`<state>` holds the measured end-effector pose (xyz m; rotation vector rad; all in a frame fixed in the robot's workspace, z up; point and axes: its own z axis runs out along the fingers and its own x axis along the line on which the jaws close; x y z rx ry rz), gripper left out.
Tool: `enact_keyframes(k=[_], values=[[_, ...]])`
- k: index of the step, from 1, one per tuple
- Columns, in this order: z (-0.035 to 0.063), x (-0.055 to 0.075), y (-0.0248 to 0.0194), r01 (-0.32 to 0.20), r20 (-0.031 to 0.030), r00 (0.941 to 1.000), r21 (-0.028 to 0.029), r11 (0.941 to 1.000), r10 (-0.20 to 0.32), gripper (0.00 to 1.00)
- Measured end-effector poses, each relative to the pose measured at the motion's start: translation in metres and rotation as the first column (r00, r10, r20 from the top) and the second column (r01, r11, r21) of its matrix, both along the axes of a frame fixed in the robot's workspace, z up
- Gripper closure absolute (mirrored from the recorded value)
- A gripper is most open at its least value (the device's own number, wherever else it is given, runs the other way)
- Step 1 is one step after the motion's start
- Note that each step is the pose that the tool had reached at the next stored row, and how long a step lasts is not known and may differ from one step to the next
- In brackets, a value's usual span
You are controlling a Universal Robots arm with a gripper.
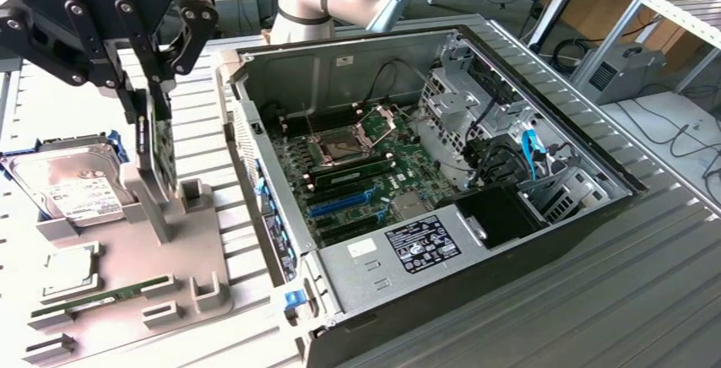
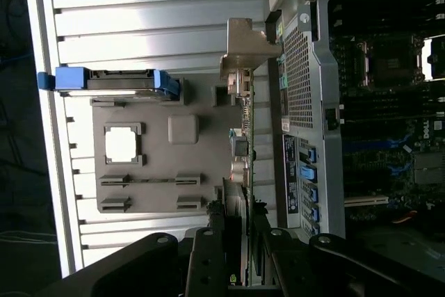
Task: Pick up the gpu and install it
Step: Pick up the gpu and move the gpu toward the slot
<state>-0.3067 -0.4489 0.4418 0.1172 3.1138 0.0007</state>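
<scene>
**Gripped from above, held level**

The black jaws, half closed, pinch the top of the gpu (image 1: 158,153), a thin, flat, dark card. Its long side runs level, and its silver metal bracket (image 2: 243,43) is at the end far from the jaws. The card is just outside the open black metal computer case (image 1: 474,300), near the wall with the blue plastic clips (image 2: 309,172).
</scene>
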Motion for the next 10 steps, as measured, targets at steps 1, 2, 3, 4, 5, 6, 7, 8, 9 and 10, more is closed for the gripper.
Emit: enact_keyframes(k=[1, 2, 3, 4, 5, 6, 7, 8, 9, 10], values=[[0.0014, 0.0, 0.0, 0.0, 0.0, 1.0, 0.0, 1.0, 0.0, 0.74], [0.0023, 0.0, 0.0, 0.0, 0.0, 1.0, 0.0, 1.0, 0.0, 0.74], [0.0034, 0.0, 0.0, 0.0, 0.0, 1.0, 0.0001, 1.0, 0.0, 0.74], [0.0043, 0.0, 0.0, 0.0, 0.0001, 1.0, 0.0, 1.0, 0.0, 0.74], [0.005, 0.0, 0.0, 0.0, 0.0, 1.0, 0.0001, 1.0, 0.0, 0.74], [0.0058, 0.0, 0.0, 0.0, 0.0, 1.0, 0.0, 1.0, 0.0, 0.74], [0.0066, 0.0, 0.0, 0.0, 0.0, 1.0, 0.0, 1.0, 0.0, 0.74], [0.0074, 0.0, 0.0, 0.0, 0.0, 1.0, 0.0, 1.0, 0.0, 0.74], [0.0082, 0.0, 0.0, 0.0, 0.0001, 1.0, 0.0001, 1.0, 0.0, 0.74], [0.0092, 0.0, 0.0, 0.0, 0.0, 1.0, 0.0, 1.0, 0.0, 0.74]])
